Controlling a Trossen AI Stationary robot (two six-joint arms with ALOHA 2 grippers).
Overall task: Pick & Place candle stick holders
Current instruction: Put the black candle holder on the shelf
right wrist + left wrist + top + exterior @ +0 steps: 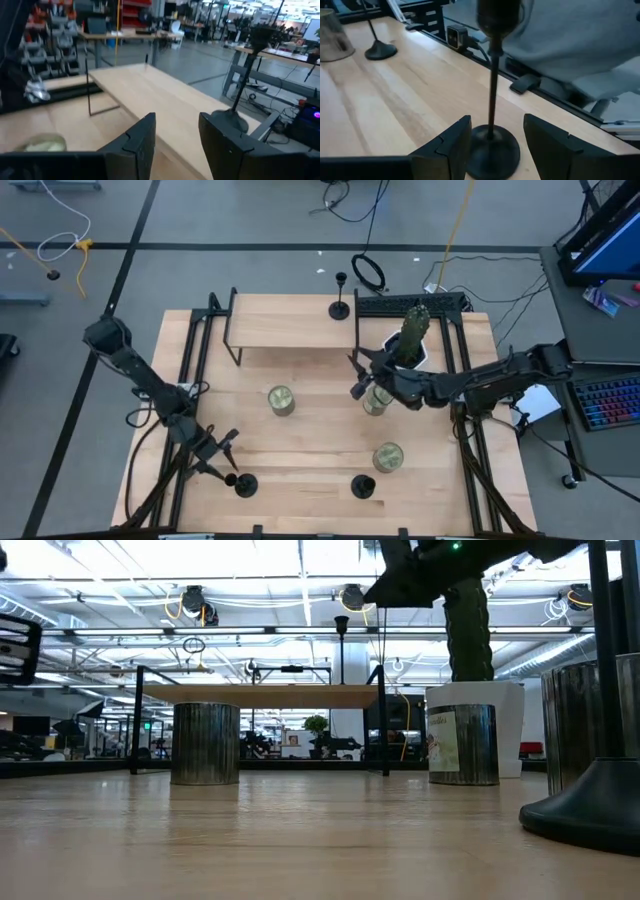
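Left wrist view: fingers (492, 145) astride holder (491, 100).

One holder (340, 308) stands on the shelf (290, 320) at upper centre. Two holders (245, 484) (363, 486) stand along the table's (320, 450) lower edge, three jars (281, 400) farther up.

Table (320, 440): pale smooth wood. Candle stick holders (492, 145): matt black metal. Jars (205, 743): ribbed, shiny metal.

Three black candle stick holders with round flat bases and thin stems, one on the raised wooden shelf (290, 322) at the far edge (340, 308) and two along the near edge (245, 485) (363, 486), three squat greenish-gold round jars (281, 400) (376, 401) (388, 457), and one white pot holding a green cactus (414, 340).
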